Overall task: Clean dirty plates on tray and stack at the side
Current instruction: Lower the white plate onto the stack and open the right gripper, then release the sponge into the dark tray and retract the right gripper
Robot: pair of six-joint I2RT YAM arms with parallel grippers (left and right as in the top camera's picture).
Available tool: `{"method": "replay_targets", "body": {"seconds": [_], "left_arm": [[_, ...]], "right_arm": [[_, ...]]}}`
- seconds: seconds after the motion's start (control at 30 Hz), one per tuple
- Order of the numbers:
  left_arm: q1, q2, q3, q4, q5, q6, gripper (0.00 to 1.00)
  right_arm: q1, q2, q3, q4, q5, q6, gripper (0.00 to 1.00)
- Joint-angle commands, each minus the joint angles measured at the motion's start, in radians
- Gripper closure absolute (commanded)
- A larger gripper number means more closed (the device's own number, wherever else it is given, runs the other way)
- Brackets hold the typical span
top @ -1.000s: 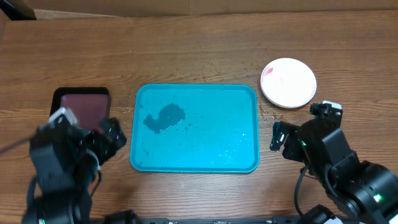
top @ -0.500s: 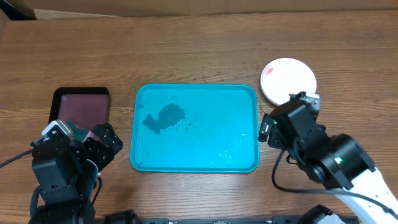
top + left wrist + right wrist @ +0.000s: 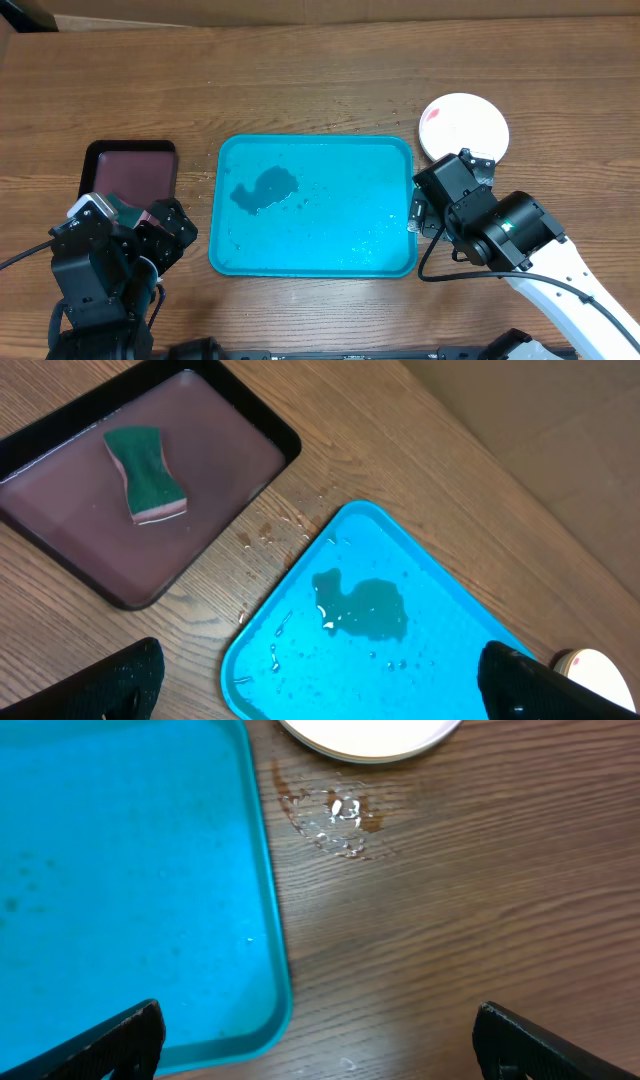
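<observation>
**Operator:** Jaw status?

**Arm:** My right gripper (image 3: pixel 320 1045) and left gripper (image 3: pixel 325 680) both stand wide apart, empty.

**Operator:** Target location?

**Arm:** The white plate (image 3: pixel 463 131) lies just ahead of my right jaws, off the tray (image 3: pixel 315 139). It is round with no long axis, and its smear faces the tray.

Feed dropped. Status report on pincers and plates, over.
Left pincer, right pincer open, empty. Large turquoise rectangular plastic tray wet, plateless. Round white plastic plate beside it, red-smeared. Nothing blocking.
</observation>
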Motion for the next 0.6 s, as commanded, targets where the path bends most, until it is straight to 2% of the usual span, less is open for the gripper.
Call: {"method": "replay_targets", "body": {"seconds": [0.0, 0.17, 0.3, 0.43, 0.57], "left_arm": [[-0.003, 0.001, -0.009, 0.000, -0.018, -0.009, 0.00], [-0.003, 0.001, -0.009, 0.000, -0.018, -0.009, 0.00], [-0.003, 0.001, -0.009, 0.000, -0.018, -0.009, 0.00], [-0.003, 0.001, -0.009, 0.000, -0.018, -0.009, 0.00], [-0.003, 0.001, -0.009, 0.000, -0.018, -0.009, 0.00]], "right_arm": [[0.005, -0.006, -0.003, 0.031, -0.007, 0.002, 0.00], [-0.037, -0.063, -0.024, 0.116, -0.005, -0.015, 0.00], [-0.118, -0.159, -0.113, 0.266, -0.080, -0.150, 0.00], [-0.242, -0.306, -0.303, 0.512, -0.212, -0.287, 0.00], [-0.367, -0.487, -0.534, 0.766, -0.340, -0.323, 0.00]]}}
